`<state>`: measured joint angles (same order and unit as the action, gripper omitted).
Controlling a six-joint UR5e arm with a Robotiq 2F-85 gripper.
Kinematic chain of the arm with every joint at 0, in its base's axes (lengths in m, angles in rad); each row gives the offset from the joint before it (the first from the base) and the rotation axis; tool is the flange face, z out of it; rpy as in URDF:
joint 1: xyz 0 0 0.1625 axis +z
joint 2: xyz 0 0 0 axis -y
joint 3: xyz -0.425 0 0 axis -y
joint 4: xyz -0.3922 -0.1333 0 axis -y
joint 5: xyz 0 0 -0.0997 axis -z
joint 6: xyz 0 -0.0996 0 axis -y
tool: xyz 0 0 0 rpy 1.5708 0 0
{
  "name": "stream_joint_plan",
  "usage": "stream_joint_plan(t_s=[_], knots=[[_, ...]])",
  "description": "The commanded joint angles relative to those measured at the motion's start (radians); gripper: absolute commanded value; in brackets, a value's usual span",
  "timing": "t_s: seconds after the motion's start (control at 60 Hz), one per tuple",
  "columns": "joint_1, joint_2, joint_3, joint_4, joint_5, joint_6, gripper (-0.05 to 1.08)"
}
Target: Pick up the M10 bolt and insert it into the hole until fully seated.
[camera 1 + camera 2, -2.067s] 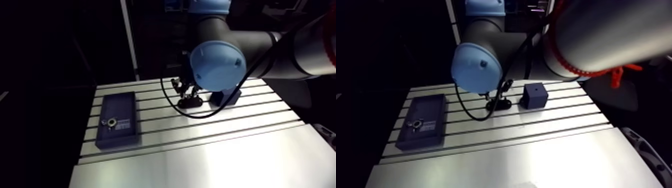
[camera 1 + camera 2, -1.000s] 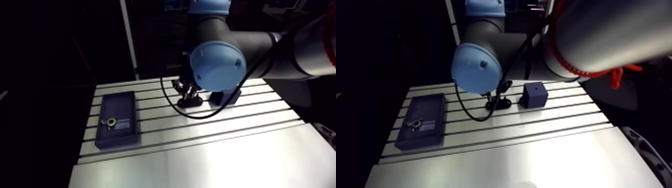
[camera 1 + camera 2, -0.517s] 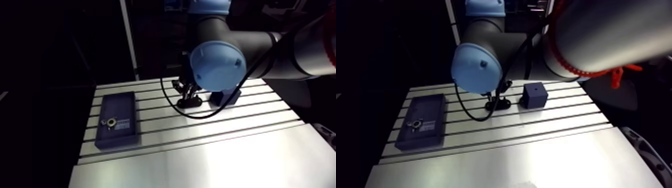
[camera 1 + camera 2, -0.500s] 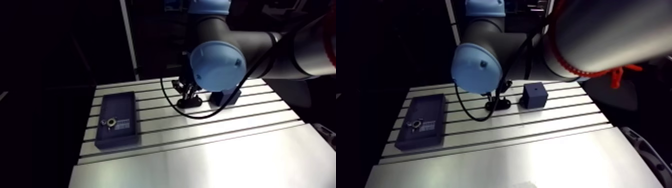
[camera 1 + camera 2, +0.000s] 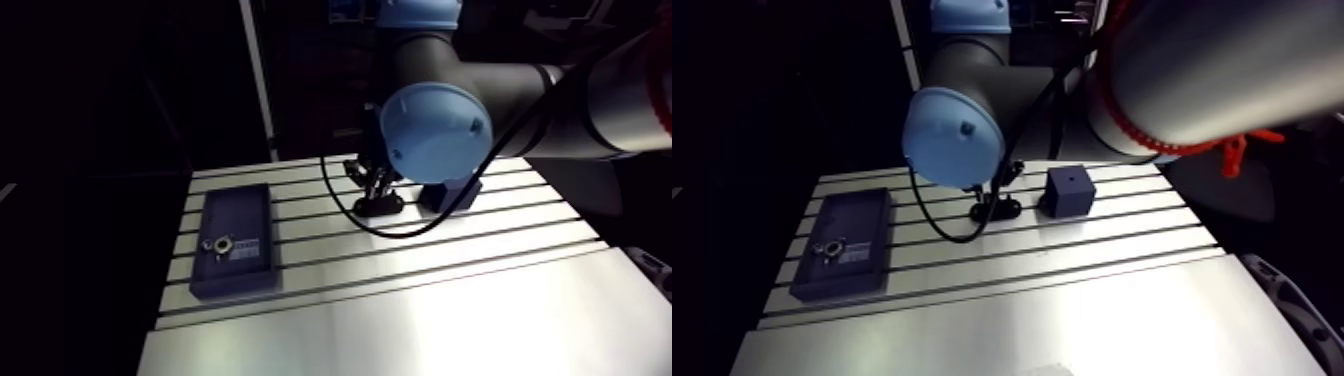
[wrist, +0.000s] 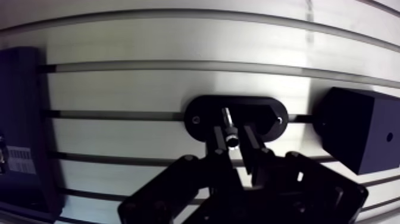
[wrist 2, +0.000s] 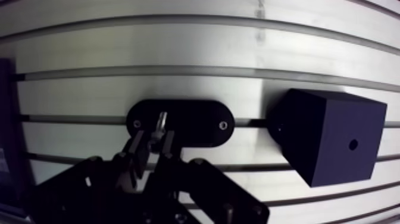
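My claw [image 6: 233, 136] is pinching the M10 bolt [image 6: 228, 122]. In the wrist view my two fingers [image 6: 218, 138] are drawn in against its upper part, one on either side, with the bright end showing between their tips. The shank runs down from there to the middle of the black oval holder [image 6: 202, 116], which lies flat on the slotted tabletop [image 6: 149, 83]. I cannot tell whether the lower end is seated in the holder or has just lifted clear of it.

Almost nothing has changed since the earlier arm views. My wrist sits low over the same holder as before, and the other things lie just as they did. I take that to mean the grasp is made and settling but the lift has not begun, so the bolt has gone nowhere yet. The carry and the insertion are all still to do.

Just beyond the holder on one side, apart from it, stands the black cube [image 6: 357, 137]. It has a small hole [image 7: 353, 144] in its top face, and I judge that is where the bolt must go. The move looks short: straight up out of the holder, across, then down in line with that bore.

Farthest off, well apart on the opposite side, lies a flat dark tray [image 5: 842, 243] with a small metal fitting [image 5: 829, 247] resting on it.
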<state>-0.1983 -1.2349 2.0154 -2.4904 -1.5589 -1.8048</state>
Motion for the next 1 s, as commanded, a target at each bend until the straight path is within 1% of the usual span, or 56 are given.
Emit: stream_joint_plan(t_s=[0.017, 0.2, 0.333, 0.45, 0.483, 0.533, 0.567, 0.583, 0.6, 0.683, 0.7, 0.717, 0.733, 0.75, 0.783, 0.8, 0.817, 0.833, 0.85, 0.867, 0.9, 0.933, 0.95, 0.967, 0.983, 1.0], knots=[[0.000, -0.020, -0.006, 0.001, 0.004, 0.000, 0.75], [-0.001, -0.027, -0.013, 0.003, 0.006, 0.000, 0.77], [-0.001, -0.038, -0.020, 0.004, 0.010, 0.000, 0.81], [-0.001, -0.055, -0.038, 0.008, 0.009, 0.000, 0.88], [-0.003, -0.066, -0.050, 0.021, 0.007, 0.000, 0.92], [-0.005, -0.070, -0.057, 0.030, 0.006, 0.000, 0.94], [-0.009, -0.077, -0.076, 0.060, 0.004, 0.001, 1.00], [-0.009, -0.077, -0.076, 0.060, 0.004, 0.001, 1.00], [-0.013, -0.080, -0.086, 0.075, 0.004, 0.002, 1.02], [-0.024, -0.088, -0.109, 0.110, 0.004, 0.002, 1.06], [-0.032, -0.092, -0.124, 0.132, 0.003, 0.003, 1.08], [-0.032, -0.092, -0.124, 0.132, 0.003, 0.003, 1.08], [-0.040, -0.094, -0.142, 0.164, 0.003, 0.004, 1.08], [-0.040, -0.094, -0.142, 0.164, 0.003, 0.004, 1.08], [-0.056, -0.094, -0.188, 0.256, 0.004, 0.010, 1.08], [-0.056, -0.094, -0.188, 0.256, 0.004, 0.010, 1.08], [-0.062, -0.096, -0.215, 0.308, 0.004, 0.012, 1.08], [-0.062, -0.096, -0.215, 0.308, 0.004, 0.012, 1.08], [-0.068, -0.096, -0.244, 0.356, 0.004, 0.014, 1.08], [-0.068, -0.096, -0.244, 0.356, 0.004, 0.014, 1.08], [-0.078, -0.096, -0.297, 0.438, 0.003, 0.015, 1.08], [-0.078, -0.096, -0.297, 0.438, 0.003, 0.015, 1.08], [-0.084, -0.096, -0.323, 0.474, 0.003, 0.015, 1.08], [-0.084, -0.096, -0.323, 0.474, 0.003, 0.015, 1.08], [-0.092, -0.096, -0.350, 0.510, 0.003, 0.015, 1.08], [-0.092, -0.096, -0.350, 0.510, 0.003, 0.015, 1.08]])
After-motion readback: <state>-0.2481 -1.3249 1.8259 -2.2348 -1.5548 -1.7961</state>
